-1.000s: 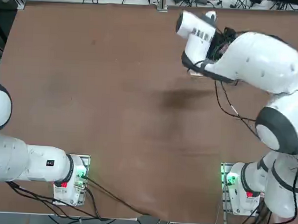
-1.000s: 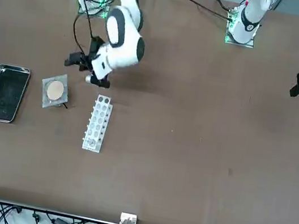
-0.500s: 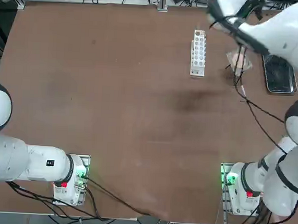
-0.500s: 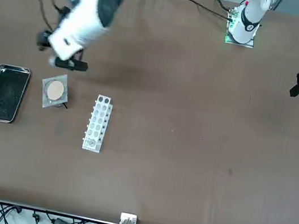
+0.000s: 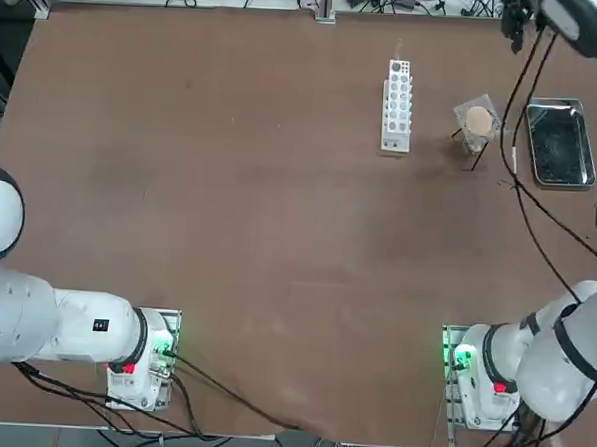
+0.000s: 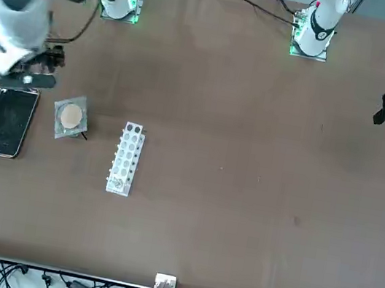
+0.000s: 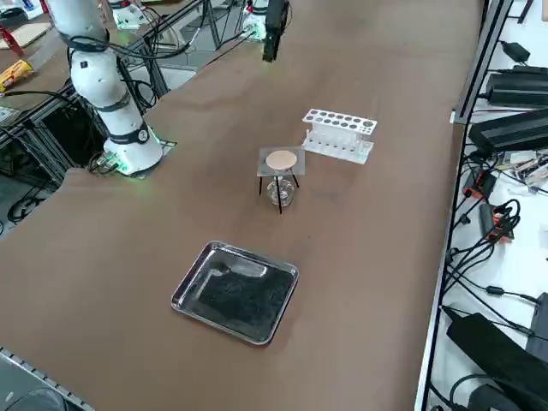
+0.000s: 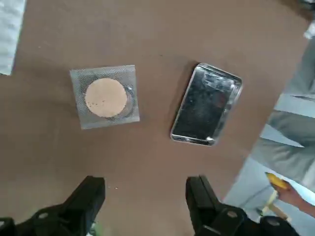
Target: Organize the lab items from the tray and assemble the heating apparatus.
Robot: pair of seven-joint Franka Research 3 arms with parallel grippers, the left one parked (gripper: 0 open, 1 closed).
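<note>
Three items on the brown table [image 6: 243,197], all in the right arm's half: metal tray [image 7: 235,292], mesh-topped stand [image 7: 280,163], white test-tube rack [image 7: 339,134]. Tray sits flat, nothing on its dark floor, nearest the table's right edge. Grey mesh square with tan disc [image 5: 477,120] rests level on the black wire stand, legs [image 7: 280,201] planted on the table; small clear glass piece [image 7: 279,192] directly under the mesh, between the legs. Stand placed between tray and rack, near the tray, apart from both. Rack lies lengthwise in the overhead view, holes up, tubes not visible. Right gripper [image 8: 145,204] raised above the table, fingers spread wide, nothing between them, touching nothing. Wrist camera looks down at a slant: mesh [image 8: 104,97] and tray [image 8: 207,110] both below and ahead of the fingertips, well apart from them. Front view puts the gripper [image 6: 33,71] over the robot-side end of the tray [image 6: 6,120], beside the mesh [image 6: 70,118]. Overhead view shows only the arm's dark end at the top right corner, cable trailing down past the stand. Side view shows the gripper at the top. Cluttered benches with cables and power supplies around the table edges; yellow object at the wrist view's lower corner, too unclear to identify.
</note>
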